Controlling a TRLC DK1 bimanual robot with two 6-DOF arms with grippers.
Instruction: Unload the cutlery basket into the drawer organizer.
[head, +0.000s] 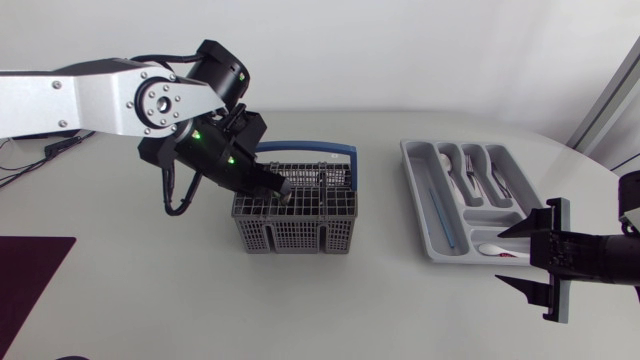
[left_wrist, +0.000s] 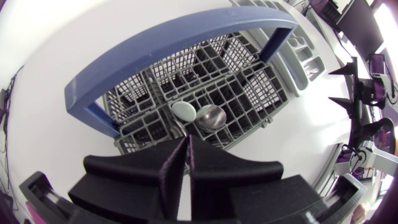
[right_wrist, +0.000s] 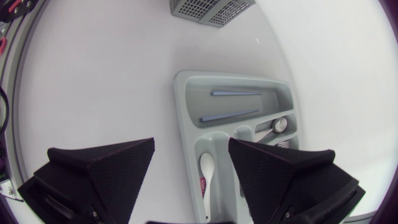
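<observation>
The cutlery basket (head: 296, 225), grey mesh with a blue handle (head: 320, 150) arched over it, stands upright near the middle of the table (head: 130, 300). In the left wrist view, two spoon bowls show among its cells, side by side: a pale green spoon (left_wrist: 183, 111) and a metal spoon (left_wrist: 211, 116). The left gripper (head: 283, 190) sits at the top of the basket, on its left side. Its fingers are drawn together to a hairline gap, and whether anything thin lies between them cannot be made out.

The drawer organizer (head: 418, 205) lies well apart from the basket, to the robot's right. Its long compartment holds blue sticks (right_wrist: 235, 93), the narrower ones hold metal cutlery (head: 472, 172), and the crosswise end compartment holds a white spoon (head: 495, 250).

The right gripper (head: 500, 257) hangs just beside that end of the organizer, spread wide and holding nothing.
</observation>
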